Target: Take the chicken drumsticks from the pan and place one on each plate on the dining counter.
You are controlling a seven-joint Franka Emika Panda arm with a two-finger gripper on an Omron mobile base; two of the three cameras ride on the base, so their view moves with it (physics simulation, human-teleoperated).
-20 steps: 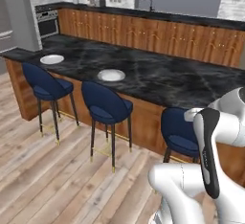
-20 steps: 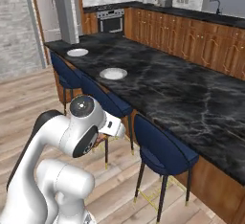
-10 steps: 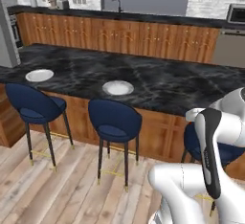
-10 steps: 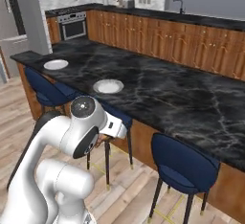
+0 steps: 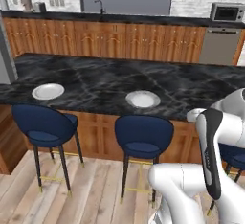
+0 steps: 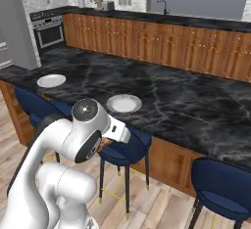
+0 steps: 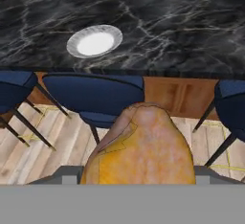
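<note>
The hand holds a golden drumstick (image 7: 143, 149) — it bulks up between the fingers, close to the camera, above a blue stool (image 7: 95, 96). Beyond the stool lies the black surface (image 7: 182, 31) with an empty plate (image 7: 94, 41) near its edge. A second plate (image 5: 48, 91) sits further left — well apart from the first.

Two white plates sit on the bench, one (image 5: 48, 91) to the left and one (image 5: 142, 99) nearer the middle. Three blue stools (image 5: 143, 137) stand along it. One golden drumstick (image 7: 143, 151) shows close to the camera.
</note>
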